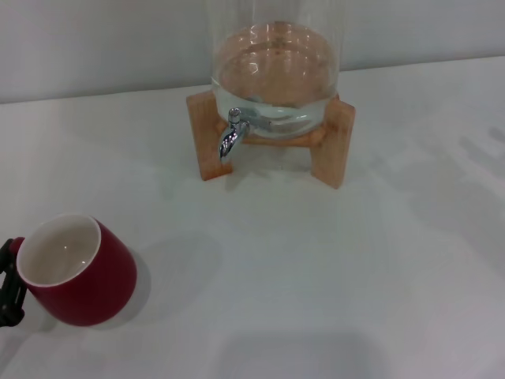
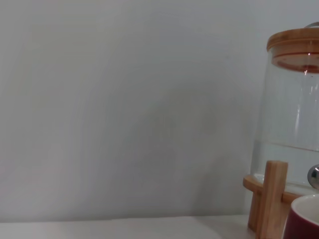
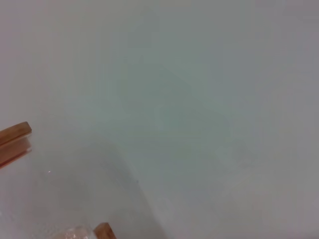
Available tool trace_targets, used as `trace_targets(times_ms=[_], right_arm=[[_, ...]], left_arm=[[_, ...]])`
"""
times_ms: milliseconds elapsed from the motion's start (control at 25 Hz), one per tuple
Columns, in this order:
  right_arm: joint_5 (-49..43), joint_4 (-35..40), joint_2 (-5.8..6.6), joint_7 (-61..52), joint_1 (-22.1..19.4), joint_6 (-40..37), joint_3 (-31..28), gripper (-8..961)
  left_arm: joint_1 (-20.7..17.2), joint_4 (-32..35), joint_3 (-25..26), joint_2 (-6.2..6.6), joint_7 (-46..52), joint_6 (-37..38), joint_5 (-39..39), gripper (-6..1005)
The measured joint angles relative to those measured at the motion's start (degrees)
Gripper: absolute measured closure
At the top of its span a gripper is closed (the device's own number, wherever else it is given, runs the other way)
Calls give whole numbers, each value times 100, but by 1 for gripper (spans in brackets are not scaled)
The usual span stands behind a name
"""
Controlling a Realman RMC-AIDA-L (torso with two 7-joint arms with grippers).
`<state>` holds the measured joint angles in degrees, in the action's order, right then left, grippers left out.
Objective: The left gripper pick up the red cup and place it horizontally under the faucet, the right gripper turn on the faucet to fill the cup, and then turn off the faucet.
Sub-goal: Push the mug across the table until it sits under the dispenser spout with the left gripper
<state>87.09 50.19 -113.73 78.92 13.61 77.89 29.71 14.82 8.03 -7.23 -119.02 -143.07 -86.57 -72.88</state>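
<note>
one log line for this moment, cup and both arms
red cup: on table, far from faucet | left end effector: at cup handle | right end effector: out of view

A white table (image 1: 331,260) meets a plain pale grey wall (image 1: 95,47) behind.

The left gripper (image 1: 9,280) is cut off at the head view's lower left edge; it grips the red cup's handle.
</note>
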Motion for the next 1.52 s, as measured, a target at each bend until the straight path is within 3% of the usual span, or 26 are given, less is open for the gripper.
trace_targets(times_ms=[1520], right_arm=[[0,-123,5,53,-13,32,-1,187]], left_arm=[[370,436,-15,-9,486,321,148,865]])
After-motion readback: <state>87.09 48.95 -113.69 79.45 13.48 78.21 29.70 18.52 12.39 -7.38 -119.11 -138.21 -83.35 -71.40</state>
